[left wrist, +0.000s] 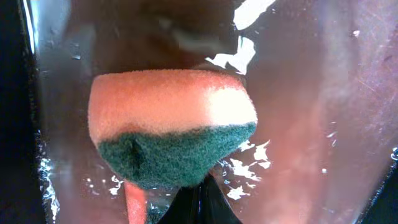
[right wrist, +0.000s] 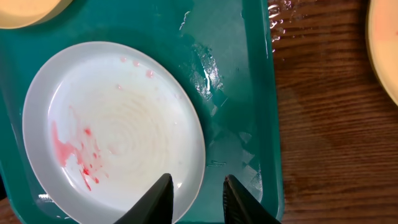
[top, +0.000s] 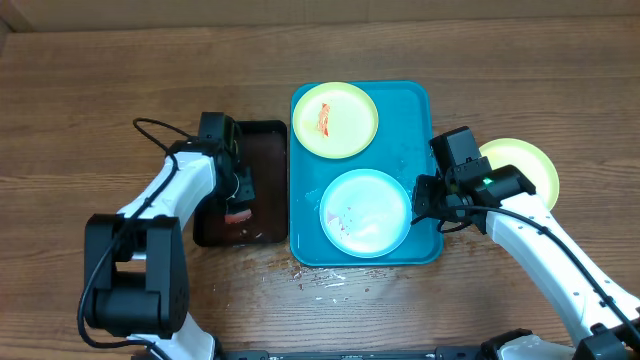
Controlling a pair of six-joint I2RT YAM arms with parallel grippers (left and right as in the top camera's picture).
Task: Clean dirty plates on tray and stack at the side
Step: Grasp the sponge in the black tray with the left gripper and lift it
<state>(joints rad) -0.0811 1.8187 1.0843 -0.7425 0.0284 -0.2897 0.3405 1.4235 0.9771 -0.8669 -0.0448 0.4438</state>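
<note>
The right gripper [right wrist: 193, 199] hangs at the near right rim of the white plate [right wrist: 118, 137]. Its jaws are spread, one tip over the plate and the other over the bare floor of the blue tray [right wrist: 242, 93]. The step in hand looks like pinning this plate so it can be wiped. To do that well, the jaws should come down squarely astride the rim and close only on its edge, so the plate neither tips nor skates on the wet tray.

The left gripper [left wrist: 193, 202] is over the black tray [top: 265, 140], jaws pressed into a sponge [left wrist: 171, 130], orange on top and green scourer below. Some water should probably drip off before it is carried across.

The white plate lies in the near half of the tray, with pink smears and specks on its left side and a few dots near the top. A yellow-green plate [top: 345, 125] in the far half carries a red streak. Another yellow-green plate [top: 530, 165] sits on the tabletop [top: 100, 80], right of the tray, partly behind the right arm.
</note>
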